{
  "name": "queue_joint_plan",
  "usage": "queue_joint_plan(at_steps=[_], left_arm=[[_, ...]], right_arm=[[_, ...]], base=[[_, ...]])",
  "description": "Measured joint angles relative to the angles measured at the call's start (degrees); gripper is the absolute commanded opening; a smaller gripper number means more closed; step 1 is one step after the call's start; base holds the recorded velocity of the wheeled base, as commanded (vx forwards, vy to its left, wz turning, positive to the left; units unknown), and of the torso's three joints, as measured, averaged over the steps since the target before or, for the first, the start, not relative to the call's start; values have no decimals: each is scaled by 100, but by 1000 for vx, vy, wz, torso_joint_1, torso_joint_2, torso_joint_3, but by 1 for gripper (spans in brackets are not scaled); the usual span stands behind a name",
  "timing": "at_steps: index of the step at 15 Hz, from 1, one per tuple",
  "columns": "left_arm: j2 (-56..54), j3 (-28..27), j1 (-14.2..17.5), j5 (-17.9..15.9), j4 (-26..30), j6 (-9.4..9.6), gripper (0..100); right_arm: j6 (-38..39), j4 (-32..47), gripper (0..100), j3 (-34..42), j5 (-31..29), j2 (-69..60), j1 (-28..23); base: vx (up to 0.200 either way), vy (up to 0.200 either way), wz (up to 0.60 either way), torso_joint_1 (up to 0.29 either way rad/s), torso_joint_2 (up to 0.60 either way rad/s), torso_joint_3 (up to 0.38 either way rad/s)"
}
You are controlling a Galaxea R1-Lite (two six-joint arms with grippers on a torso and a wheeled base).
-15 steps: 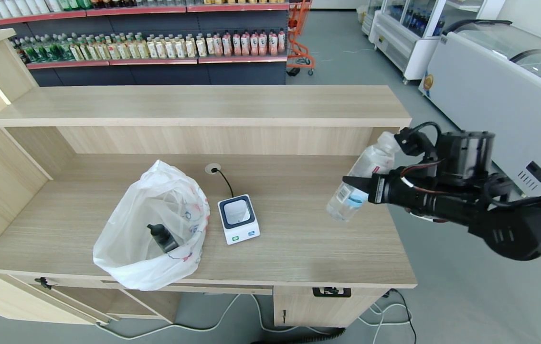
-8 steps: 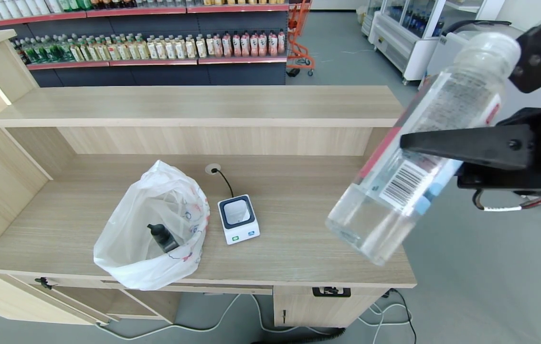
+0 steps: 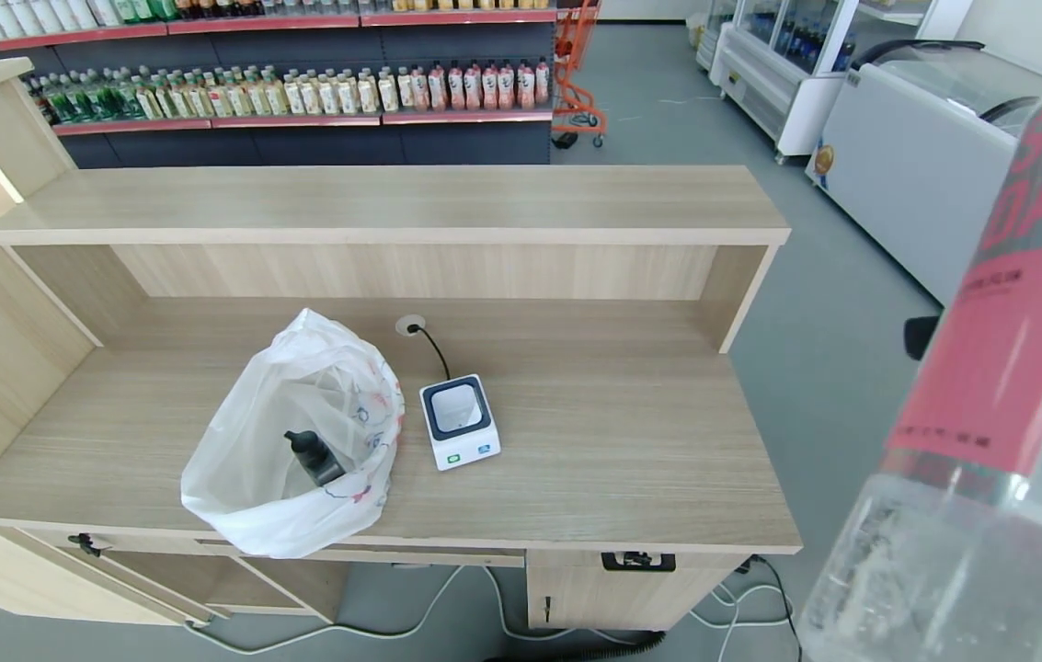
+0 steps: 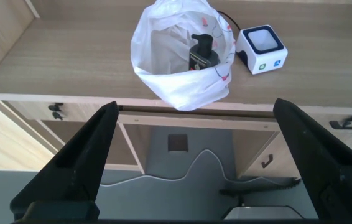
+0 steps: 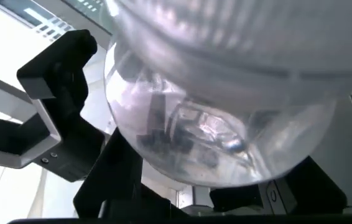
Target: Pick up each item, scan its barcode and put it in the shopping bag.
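The fingers (image 5: 111,180) of the right gripper (image 5: 219,130) press against both sides of a clear bottle (image 5: 219,93), towards its upper end. That arm is raised very near the head camera. In the head view the bottle (image 3: 1008,368) stands large along the right edge, leaning, to the right of the counter (image 3: 576,432) and over the floor. It is see-through plastic with a pink-red label around its middle. Below the label the wall is clear, with droplets and glints on it. From the right wrist, the bottle shows its ribbed cap and glassy shoulder, and the fingers sit dark behind it on either side.

The left gripper (image 4: 196,109) is held above and just in front of the counter's near edge (image 4: 70,62). Its two dark fingers (image 4: 76,162) are spread wide, and it points toward the white shopping bag (image 4: 182,87).

The wooden counter has a raised back ledge. The shopping bag (image 3: 245,496) stands open on its left part, near the front edge. A small white scanner (image 3: 459,421) with a dark window sits just beside it on the right, and a black cable (image 3: 433,349) runs from the scanner to a hole in the counter behind. A dark pump bottle (image 3: 314,457) leans inside the bag. Shelves of drinks (image 3: 300,87) line the back wall, and white freezers (image 3: 907,156) stand at the far right.
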Motion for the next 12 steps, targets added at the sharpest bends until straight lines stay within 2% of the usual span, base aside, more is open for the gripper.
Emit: queue_joint_plan(at_steps=[5,12], left_arm=[[0,0,0,0,0,0,100],[0,0,0,0,0,2,100]], right_arm=[[197,44,0,-43,18,-140,364],[160,45,0,611,-28,-505,383]], base=[[0,0,0,0,0,0],[0,0,0,0,0,0]])
